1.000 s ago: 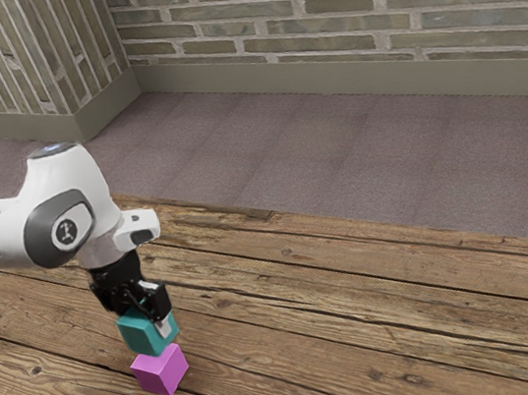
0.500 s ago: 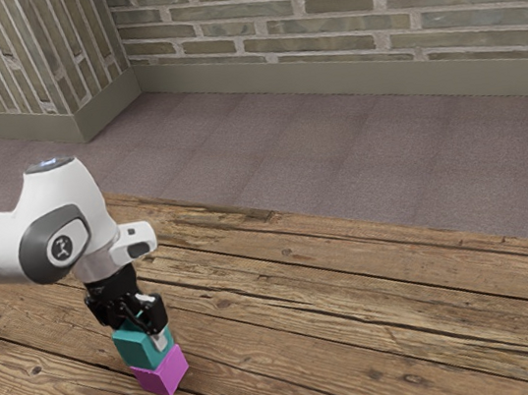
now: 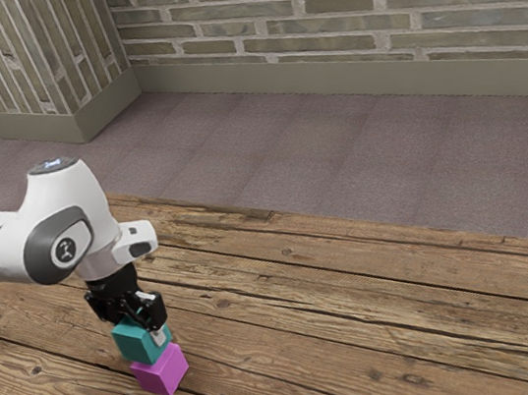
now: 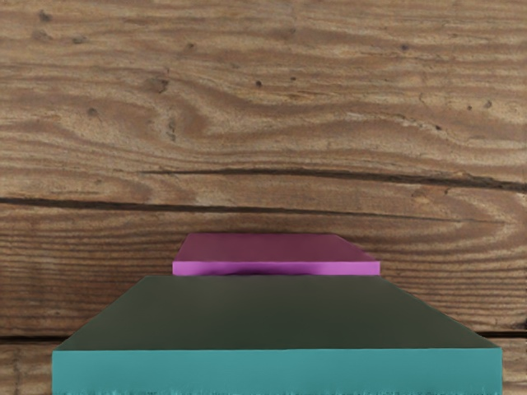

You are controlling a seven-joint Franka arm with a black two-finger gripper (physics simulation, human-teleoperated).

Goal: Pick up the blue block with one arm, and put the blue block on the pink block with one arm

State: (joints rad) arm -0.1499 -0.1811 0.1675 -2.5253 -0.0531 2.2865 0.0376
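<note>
The blue block (image 3: pixel 142 342), more teal than blue on my screen, is held just above the pink block (image 3: pixel 161 373) near the surface's (image 3: pixel 356 283) front corner at the exterior view's left. From this side camera the two blocks look to be nearly touching, with no gap that I can pick out. They are not squarely aligned: the pink one pokes out from under the blue one toward the exterior view's right. My end effector (image 3: pixel 136 321) comes straight down onto the blue block and is clenched on it, one finger against each side of its upper part. Its black body hides the block's top face. The white arm (image 3: pixel 47 240) comes in from the left edge, where its base is cut off. Grey floor (image 3: pixel 337 157) and a brick wall (image 3: pixel 335 8) lie behind.

In the wrist view the blue block (image 4: pixel 276 329) lies right under my hand, its dark shaded side face broad and its bright top face cut off by the frame. Just beyond its far edge a thin slice of the pink block (image 4: pixel 276 251) shows, and the rest is covered by the blue one. I cannot judge from here how the two are centred. Past them run the surface's (image 4: pixel 247 123) wood planks, with a dark seam between boards
</note>
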